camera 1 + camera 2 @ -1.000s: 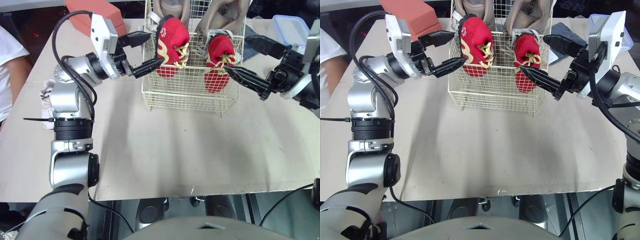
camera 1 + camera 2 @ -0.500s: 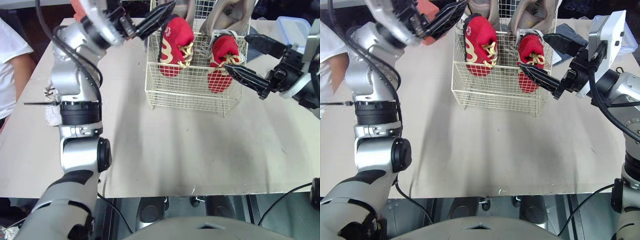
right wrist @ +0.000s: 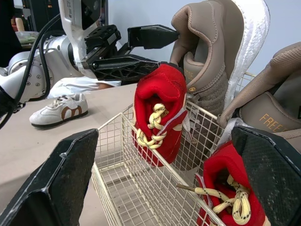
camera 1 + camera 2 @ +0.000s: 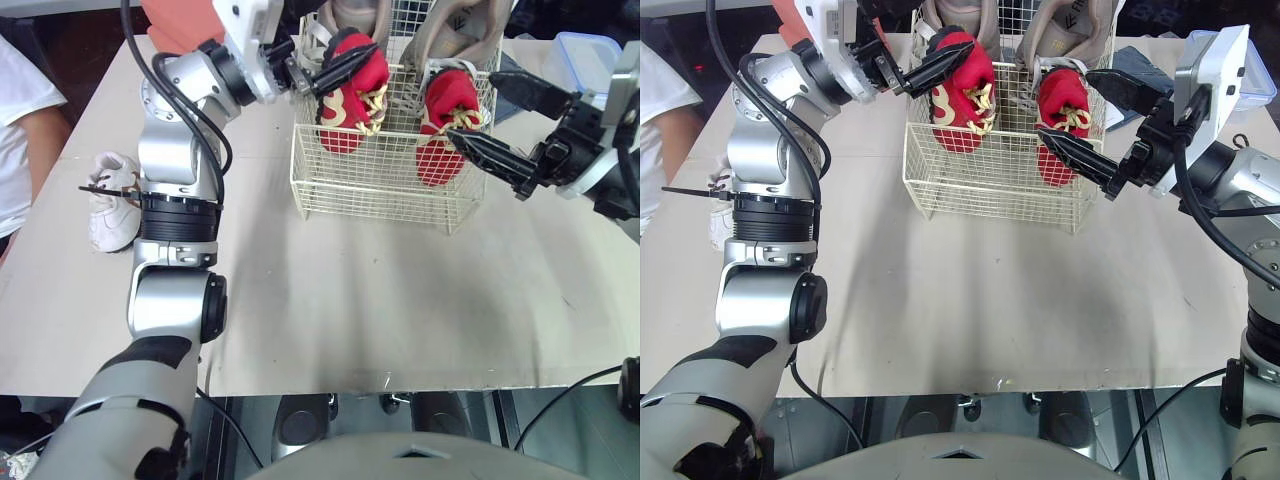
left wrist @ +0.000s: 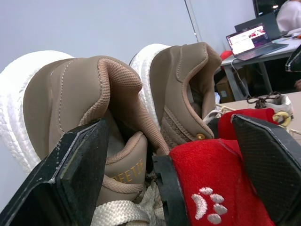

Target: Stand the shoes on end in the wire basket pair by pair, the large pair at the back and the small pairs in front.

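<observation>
Presently I find the wire basket (image 4: 380, 190) at the far middle of the counter (image 4: 350, 300). The large tan pair (image 3: 211, 61) stands on end along its far side, as the task requires.

Two red shoes stand on end in front of them, the left red shoe (image 4: 350, 95) and the right red shoe (image 4: 445, 120).

The left gripper (image 5: 164, 132) has its jaws wide, straddling the top of the left red shoe and the tan heel behind it, clamping nothing. I judge it is there to set that shoe upright.

The right gripper (image 4: 472, 107) also has its jaws wide and holds nothing. Its lower finger sits just beside the right red shoe, probably to steady it.

One white shoe (image 4: 108, 205) lies at the left of the counter, well apart from the basket and not yet loaded.
</observation>
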`<state>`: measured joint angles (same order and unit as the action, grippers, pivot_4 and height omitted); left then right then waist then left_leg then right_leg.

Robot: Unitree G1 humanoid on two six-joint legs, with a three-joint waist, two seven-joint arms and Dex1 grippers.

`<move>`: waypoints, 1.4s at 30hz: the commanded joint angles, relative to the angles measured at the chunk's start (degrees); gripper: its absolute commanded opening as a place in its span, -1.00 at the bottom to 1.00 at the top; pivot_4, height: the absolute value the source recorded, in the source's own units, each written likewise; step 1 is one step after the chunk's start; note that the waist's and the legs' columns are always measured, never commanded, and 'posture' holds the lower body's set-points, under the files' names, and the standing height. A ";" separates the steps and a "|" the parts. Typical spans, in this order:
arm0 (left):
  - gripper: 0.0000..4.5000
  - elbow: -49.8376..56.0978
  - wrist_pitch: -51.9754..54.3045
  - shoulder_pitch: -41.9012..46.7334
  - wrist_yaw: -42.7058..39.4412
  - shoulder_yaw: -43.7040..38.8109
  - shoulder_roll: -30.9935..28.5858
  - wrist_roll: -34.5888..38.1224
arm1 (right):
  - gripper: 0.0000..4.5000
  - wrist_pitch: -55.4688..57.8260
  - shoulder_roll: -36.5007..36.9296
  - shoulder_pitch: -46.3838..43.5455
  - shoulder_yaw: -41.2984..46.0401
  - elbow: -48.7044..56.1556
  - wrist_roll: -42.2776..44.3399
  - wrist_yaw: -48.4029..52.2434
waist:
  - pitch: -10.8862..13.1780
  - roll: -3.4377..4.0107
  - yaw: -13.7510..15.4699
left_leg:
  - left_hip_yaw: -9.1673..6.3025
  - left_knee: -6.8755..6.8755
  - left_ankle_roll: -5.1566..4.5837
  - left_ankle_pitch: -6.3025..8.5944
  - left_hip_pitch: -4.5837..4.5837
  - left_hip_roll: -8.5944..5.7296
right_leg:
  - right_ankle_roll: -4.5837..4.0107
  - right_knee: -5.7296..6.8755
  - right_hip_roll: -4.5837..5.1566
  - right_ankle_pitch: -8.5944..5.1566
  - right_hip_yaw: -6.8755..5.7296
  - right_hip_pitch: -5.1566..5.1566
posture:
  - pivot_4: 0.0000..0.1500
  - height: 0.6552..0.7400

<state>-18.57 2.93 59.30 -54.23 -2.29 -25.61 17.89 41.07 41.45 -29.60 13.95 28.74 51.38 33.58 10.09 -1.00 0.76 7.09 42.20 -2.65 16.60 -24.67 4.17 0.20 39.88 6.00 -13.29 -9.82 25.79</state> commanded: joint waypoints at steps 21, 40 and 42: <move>1.00 10.21 6.02 -4.88 6.45 -2.92 -5.33 -2.38 | 1.00 -1.06 -0.33 -2.01 -0.05 -0.10 -0.16 1.47 | 0.01 0.00 0.08 | -0.06 0.11 0.00 0.00 -0.07 0.03 | 0.00 0.02 0.02 0.00 -0.05 -0.01 | 1.00 -0.27; 1.00 16.12 5.30 -6.04 -1.77 -3.97 -2.41 10.20 | 1.00 -1.35 -0.71 -2.22 -0.40 -0.64 -0.70 1.59 | 0.01 0.00 0.05 | -0.06 0.10 0.00 0.00 -0.07 0.02 | 0.00 0.00 0.03 0.00 -0.06 -0.02 | 1.00 -0.27; 1.00 16.53 6.65 -6.15 -3.24 -2.79 -1.34 11.47 | 1.00 -1.41 -0.84 -2.26 -0.53 -0.70 -0.84 1.59 | 0.00 0.00 0.03 | -0.04 0.09 0.00 0.00 -0.04 0.01 | 0.00 0.02 0.02 0.00 -0.05 -0.02 | 1.00 -0.27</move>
<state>-4.26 8.89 51.93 -56.34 -5.46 -27.11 27.42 40.97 40.55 -30.69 12.66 27.23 50.63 34.88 10.10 -1.00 0.79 7.05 42.29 -2.65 16.59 -24.68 4.18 0.20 39.91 6.02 -13.29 -9.87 25.77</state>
